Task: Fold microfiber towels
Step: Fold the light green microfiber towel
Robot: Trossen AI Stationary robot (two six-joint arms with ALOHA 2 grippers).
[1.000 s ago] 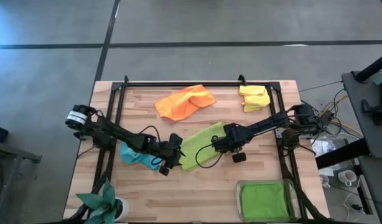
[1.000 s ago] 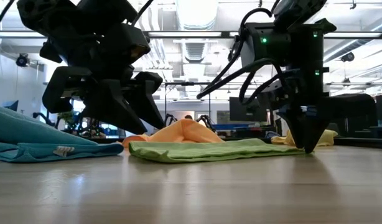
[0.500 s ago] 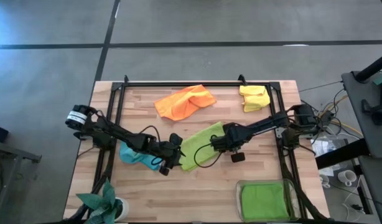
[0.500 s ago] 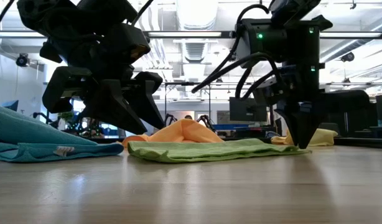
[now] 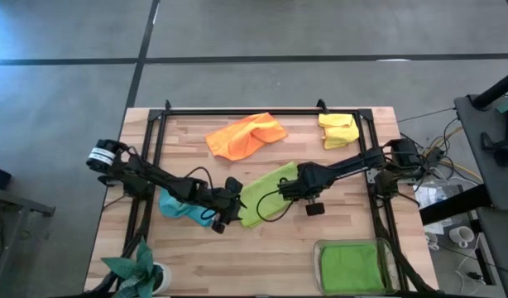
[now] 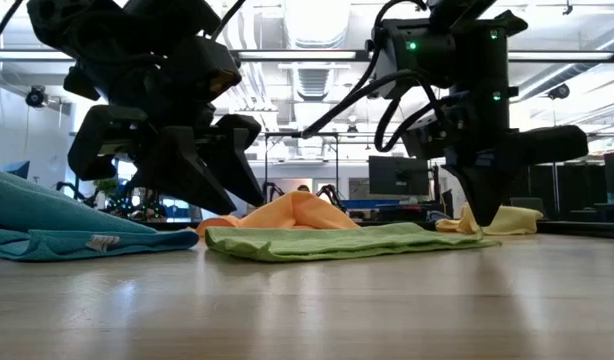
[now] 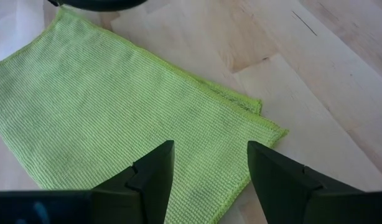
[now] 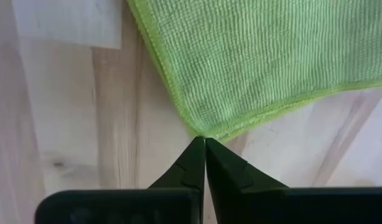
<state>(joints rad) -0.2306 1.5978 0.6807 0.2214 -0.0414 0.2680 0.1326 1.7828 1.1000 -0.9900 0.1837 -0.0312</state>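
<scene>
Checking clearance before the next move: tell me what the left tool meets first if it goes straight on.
Likely the yellow-green towel: the open left tool points at its folded edge, though the remaining gap is unclear.

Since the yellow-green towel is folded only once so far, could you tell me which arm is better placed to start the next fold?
Probably the right: the right gripper is shut at a corner of the yellow-green towel. The left gripper hovers open above its other end.

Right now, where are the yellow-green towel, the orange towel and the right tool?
yellow-green towel (image 5: 266,192): high view, middle of its upper layer.
orange towel (image 5: 245,135): high view, centre of the crumpled cloth.
right tool (image 8: 204,144): right wrist view, fingertips shut at the towel's corner.
</scene>
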